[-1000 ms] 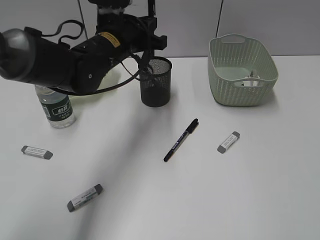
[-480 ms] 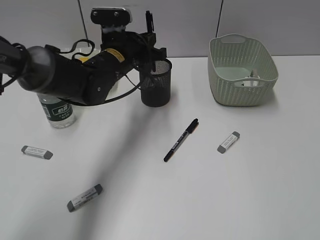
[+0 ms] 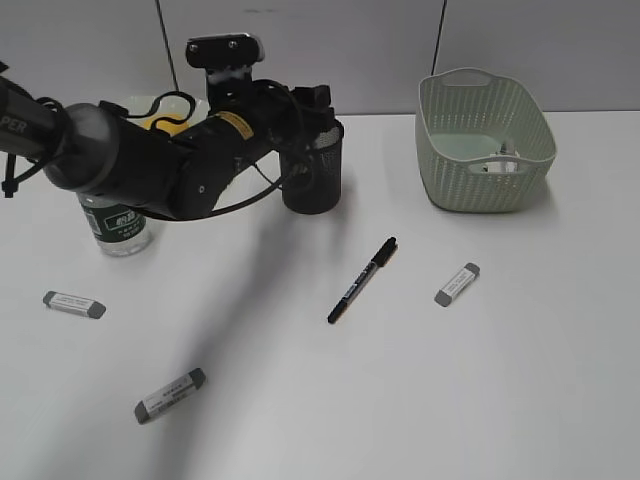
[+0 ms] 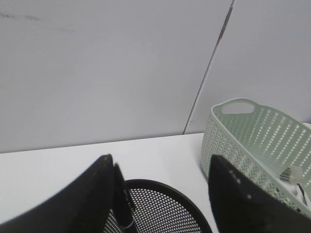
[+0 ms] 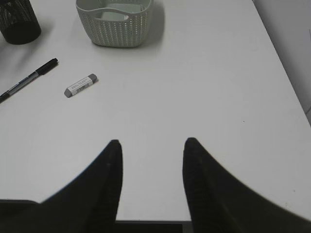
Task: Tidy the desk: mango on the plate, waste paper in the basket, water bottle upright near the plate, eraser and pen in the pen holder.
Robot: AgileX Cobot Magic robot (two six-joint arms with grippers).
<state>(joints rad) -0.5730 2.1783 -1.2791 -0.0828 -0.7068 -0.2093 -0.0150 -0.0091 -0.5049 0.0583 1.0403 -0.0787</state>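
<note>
A pale grey wall (image 3: 380,50) runs behind the scene, filling the band from ten to two o'clock in the exterior view. It is made of flat panels, divided by thin dark vertical seams (image 3: 440,40); one seam stands near eleven o'clock, another near one o'clock. In the left wrist view the same wall (image 4: 97,68) fills the upper half, with a slanted seam (image 4: 214,63) at one o'clock and faint smudges at ten o'clock. Light is even and soft, casting diffuse shadows.
</note>
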